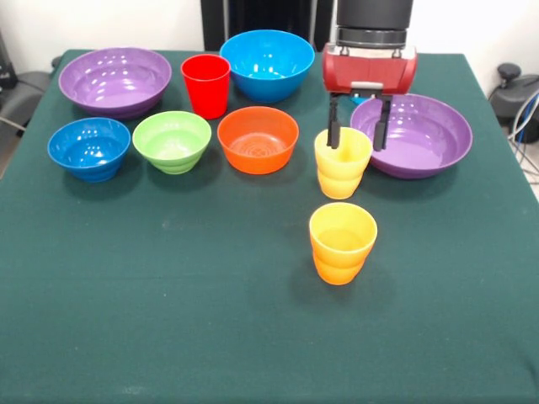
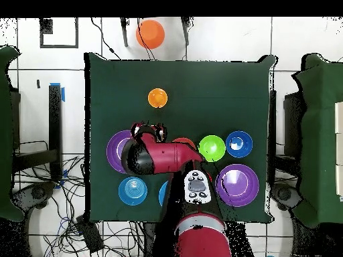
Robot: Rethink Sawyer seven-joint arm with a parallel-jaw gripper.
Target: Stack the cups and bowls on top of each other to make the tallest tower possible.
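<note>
Front view is showing the red and black arm's gripper (image 1: 358, 135) hanging with its jaws spread wide, holding nothing. One black finger (image 1: 333, 126) is overlapping the rim of the glossy yellow plastic cup with a stepped base (image 1: 341, 166), which is standing upright just under the jaws; whether it is touching the cup cannot be told. The other finger is showing against the wide purple plastic bowl (image 1: 421, 139), which is sitting just beside the jaws and close by the yellow cup. The glossy orange stepped cup (image 1: 342, 244) is standing alone on the green tabletop (image 1: 168, 320), well forward of the jaws. The small orange plastic bowl (image 1: 258, 140) is sitting beside the yellow cup, with the green bowl (image 1: 172, 141) and the small dark blue bowl (image 1: 88, 149) farther out in the same row. Behind that row, the plain red tapered cup (image 1: 205, 85) is standing between the second purple bowl (image 1: 114, 81) and the large blue bowl (image 1: 267, 64). Nothing is stacked yet. No readable writing is showing on any piece.
</note>
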